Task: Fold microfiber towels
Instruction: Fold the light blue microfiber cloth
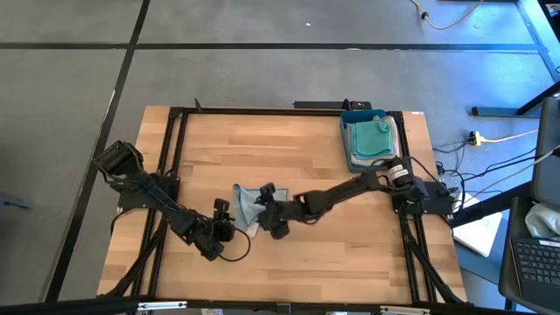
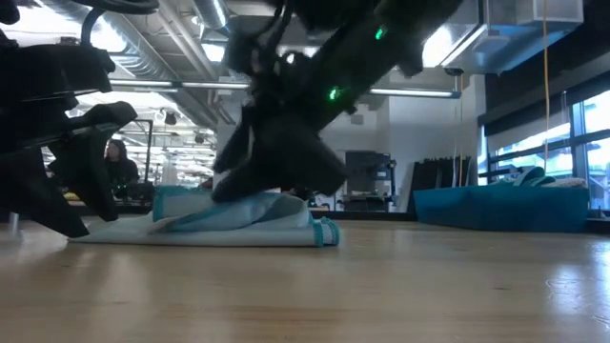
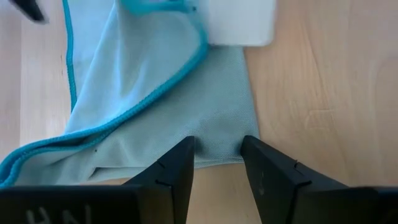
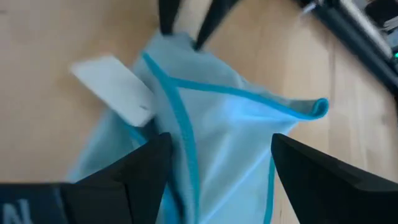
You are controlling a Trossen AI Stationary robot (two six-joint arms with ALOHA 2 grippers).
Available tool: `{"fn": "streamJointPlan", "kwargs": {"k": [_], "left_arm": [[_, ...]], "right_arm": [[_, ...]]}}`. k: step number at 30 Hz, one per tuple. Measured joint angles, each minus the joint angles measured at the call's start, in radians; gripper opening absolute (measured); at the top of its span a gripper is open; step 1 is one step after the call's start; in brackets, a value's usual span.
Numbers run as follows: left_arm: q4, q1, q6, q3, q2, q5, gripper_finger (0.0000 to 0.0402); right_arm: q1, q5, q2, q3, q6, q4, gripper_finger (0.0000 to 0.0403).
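A pale blue microfiber towel [image 1: 248, 206] with a teal hem and a white tag [image 4: 115, 87] lies bunched and partly folded over on the wooden table; it also shows in the low view [image 2: 238, 221]. My left gripper [image 1: 222, 213] is open, low at the towel's left edge, with that edge [image 3: 217, 152] between its fingertips. My right gripper [image 1: 266, 208] is wide open and points down over the towel's right part [image 4: 230, 137]. More folded towels [image 1: 372, 137] lie in the blue tray. My left gripper has its two fingers [image 3: 177, 165] on either side of the towel's hem-less edge [image 3: 217, 155], coming in low from the table's left; I cannot tell whether they touch it. My right gripper comes from above, its open fingers [image 4: 146, 171] down at the towel's raised fold [image 2: 276, 198]. The towel lies on the table; I cannot tell whether the fingers touch it.
A rigid blue tray [image 1: 346, 144] stands at the table's far right corner, seen also in the low view [image 2: 496, 205]. Bare wood [image 1: 262, 144] lies between the towel and the far edge. Black frame rails [image 1: 175, 149] run along the table's sides.
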Motion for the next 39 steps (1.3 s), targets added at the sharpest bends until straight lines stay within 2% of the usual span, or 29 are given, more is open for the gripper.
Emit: {"fn": "streamJointPlan", "kwargs": {"k": [6, 14, 18, 20, 30, 39], "left_arm": [[-0.004, -0.001, -0.004, 0.000, 0.000, -0.003, 0.0135], [-0.006, -0.001, -0.008, 0.000, 0.000, -0.004, 0.0135], [-0.005, -0.001, -0.010, 0.000, 0.000, -0.005, 0.0135], [-0.005, -0.004, -0.015, 0.000, 0.000, -0.005, 0.0135], [0.001, -0.008, -0.028, 0.000, 0.000, -0.013, 0.0135], [0.001, -0.009, -0.029, 0.000, 0.000, -0.013, 0.0135]], "right_arm": [[-0.010, -0.084, 0.032, 0.046, -0.083, -0.110, 0.0266], [0.003, 0.005, -0.016, 0.209, -0.106, -0.300, 0.0242], [0.002, -0.085, -0.006, 0.250, -0.047, -0.460, 0.0242], [0.002, -0.116, 0.004, 0.231, -0.038, -0.467, 0.0242], [0.013, -0.129, 0.050, 0.182, -0.079, -0.385, 0.0242], [0.010, -0.077, 0.080, 0.185, -0.135, -0.373, 0.0242]]}}
